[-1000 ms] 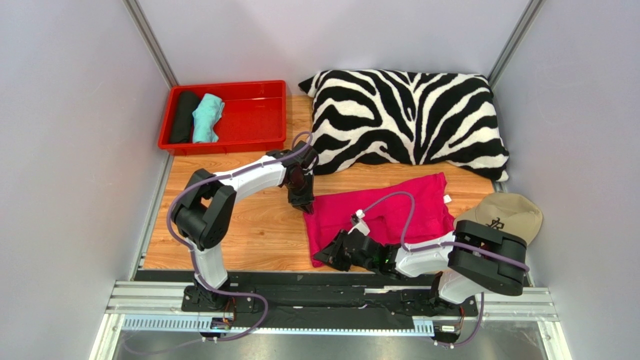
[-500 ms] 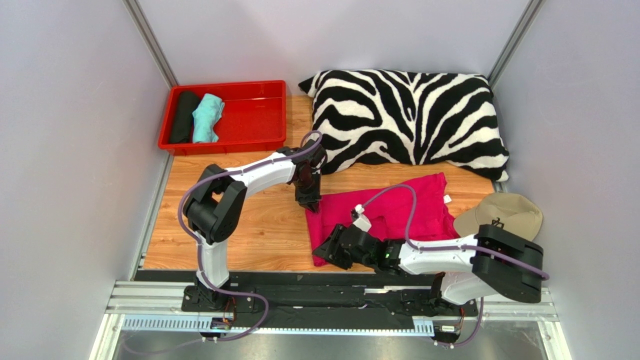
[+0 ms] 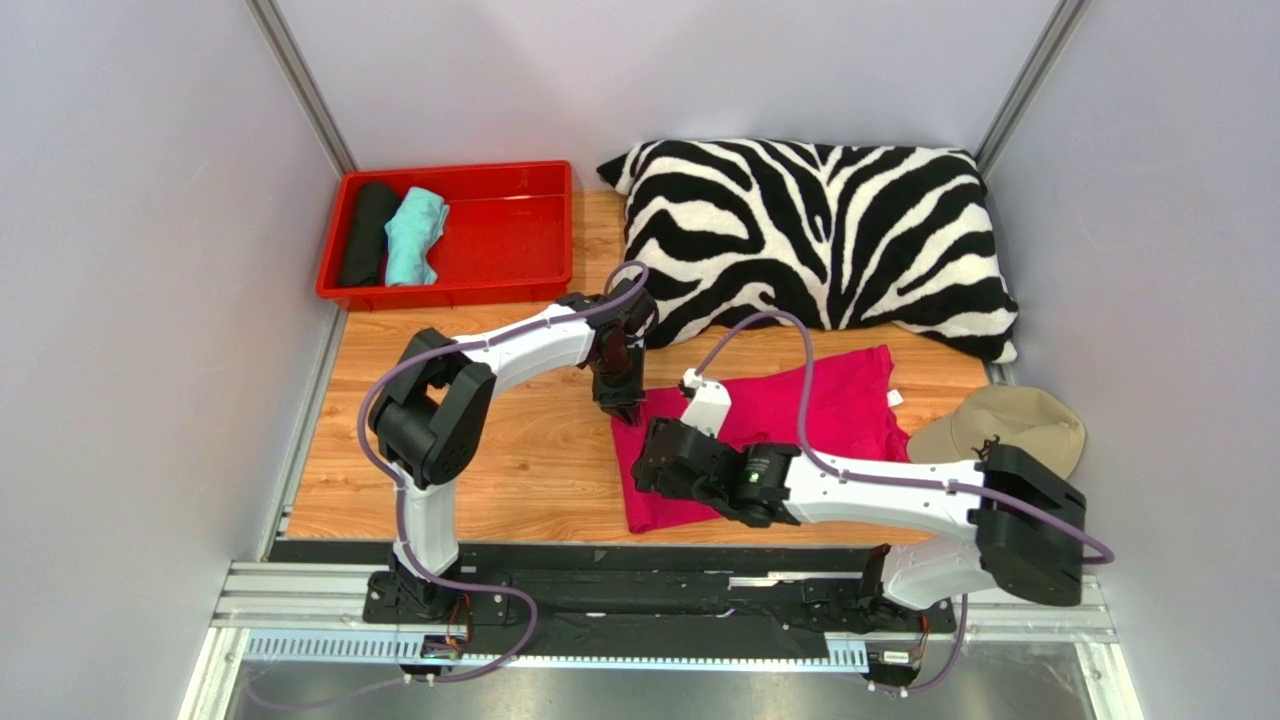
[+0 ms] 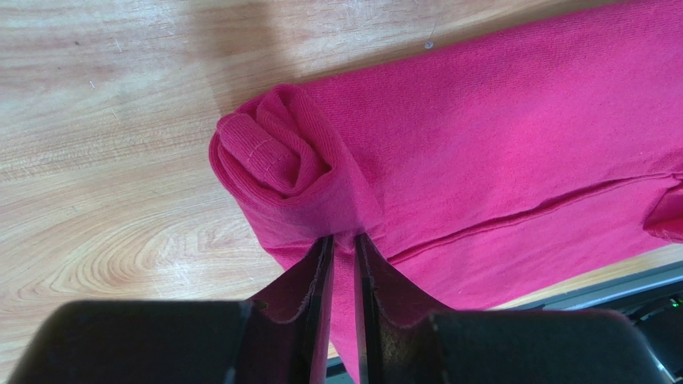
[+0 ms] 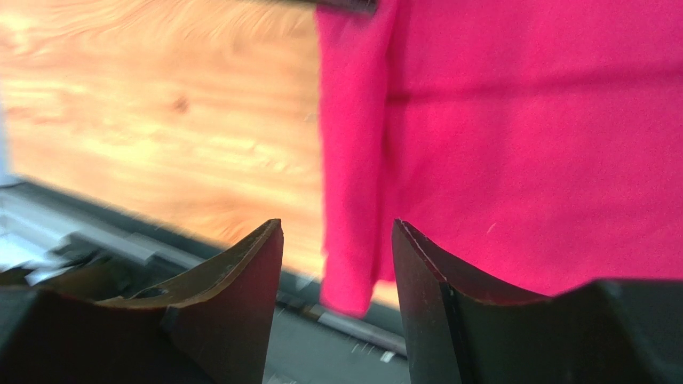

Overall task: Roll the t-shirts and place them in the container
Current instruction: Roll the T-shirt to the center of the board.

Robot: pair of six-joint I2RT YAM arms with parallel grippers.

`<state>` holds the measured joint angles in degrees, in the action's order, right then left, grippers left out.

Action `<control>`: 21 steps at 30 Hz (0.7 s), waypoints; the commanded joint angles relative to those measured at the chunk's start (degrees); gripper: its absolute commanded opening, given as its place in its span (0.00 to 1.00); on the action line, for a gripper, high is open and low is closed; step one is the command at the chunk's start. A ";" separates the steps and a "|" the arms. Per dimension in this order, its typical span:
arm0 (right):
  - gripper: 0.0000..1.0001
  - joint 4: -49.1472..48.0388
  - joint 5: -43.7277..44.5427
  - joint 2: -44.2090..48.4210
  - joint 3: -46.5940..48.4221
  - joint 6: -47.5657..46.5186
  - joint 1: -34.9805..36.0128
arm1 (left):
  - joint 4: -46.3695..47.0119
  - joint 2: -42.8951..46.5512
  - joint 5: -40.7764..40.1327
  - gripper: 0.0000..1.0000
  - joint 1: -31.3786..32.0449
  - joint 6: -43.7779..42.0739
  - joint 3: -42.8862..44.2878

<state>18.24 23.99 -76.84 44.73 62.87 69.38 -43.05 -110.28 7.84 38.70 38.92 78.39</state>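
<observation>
Top and wrist views of a shirt-rolling bench (image 3: pixel 511 450), with places given from the zebra pillow (image 3: pixel 812 225) at the far side. The pink shirt (image 3: pixel 819 413) lies spread on the bench just in front of the pillow, its far-left corner curled into a small tight roll, as the left wrist view shows (image 4: pixel 272 156). The left tool (image 3: pixel 621 402), just in front of the pillow's near-left corner, is closed on a fold of the pink shirt beside that curl; in its own view the two fingers (image 4: pixel 317 272) pinch the cloth between them. The right tool (image 3: pixel 649 462), further in front of the pillow, hangs over the shirt's left edge with its jaws standing apart; its wrist view shows the folded pink edge (image 5: pixel 353 176) below the gap. Left of the pillow, a red tray (image 3: pixel 511 255) holds a black roll (image 3: pixel 365 233) and a teal roll (image 3: pixel 413 236) side by side. A beige cap (image 3: pixel 1007 428) lies in front of the pillow's right end, beside the shirt.
</observation>
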 commanded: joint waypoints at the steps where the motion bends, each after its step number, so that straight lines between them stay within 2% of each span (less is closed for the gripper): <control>1: 0.56 2.42 4.40 -6.74 5.27 -9.43 -2.32 | -0.98 -0.55 -0.54 0.23 0.50 -0.24 1.85; 11: 0.57 -2.51 0.10 -15.88 10.20 -12.60 -5.14 | -1.34 -0.11 -0.54 0.22 0.94 -0.33 1.68; 14: 0.57 -2.33 0.09 -16.24 10.73 -12.77 -5.14 | -1.78 -0.02 -1.33 0.22 0.94 -0.60 1.85; 21: 0.59 -11.01 -3.58 -14.75 6.78 -17.78 -5.05 | -2.39 0.06 -0.10 0.22 0.85 -2.79 2.03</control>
<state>14.68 22.59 -92.90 53.10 49.12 64.20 -44.03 -110.28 7.01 39.05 38.17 78.50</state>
